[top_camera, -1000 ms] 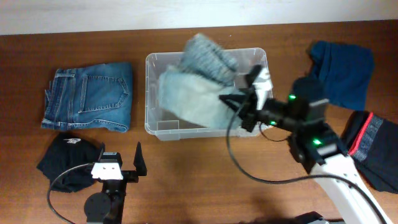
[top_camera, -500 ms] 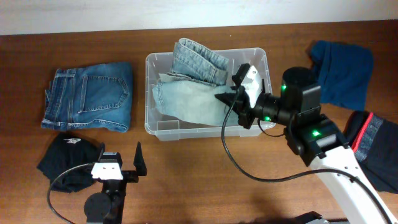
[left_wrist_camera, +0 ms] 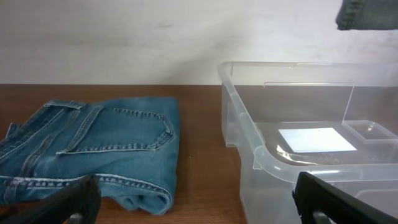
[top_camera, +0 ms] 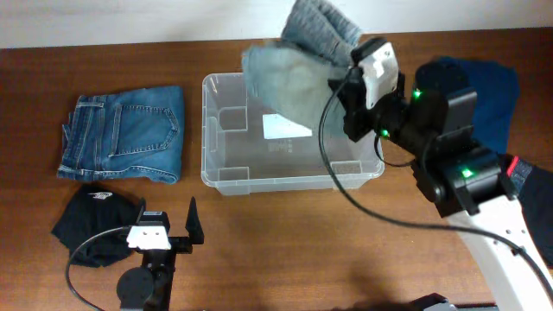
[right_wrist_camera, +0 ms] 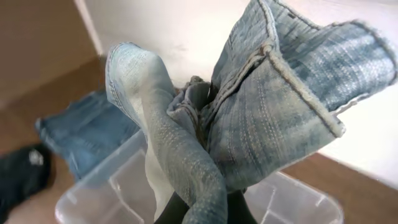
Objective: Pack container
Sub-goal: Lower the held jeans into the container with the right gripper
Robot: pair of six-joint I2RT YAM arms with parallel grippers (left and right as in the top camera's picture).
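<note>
My right tool [right_wrist_camera: 198, 210] is clamped tight on a bunched fold of the pale jeans [top_camera: 294, 65] and holds them high over the far right corner of the tub [top_camera: 294, 180], I reckon so the dangling cloth clears the rim on the way in. The tub sits mid-bench [top_camera: 285, 250], empty, its white label [top_camera: 285, 127] showing through the bottom. My left tool [top_camera: 167, 216] rests with jaws fully apart and nothing in them at the near left beside the black garment [top_camera: 91, 220], clear of the folded blue jeans [top_camera: 121, 138].
</note>
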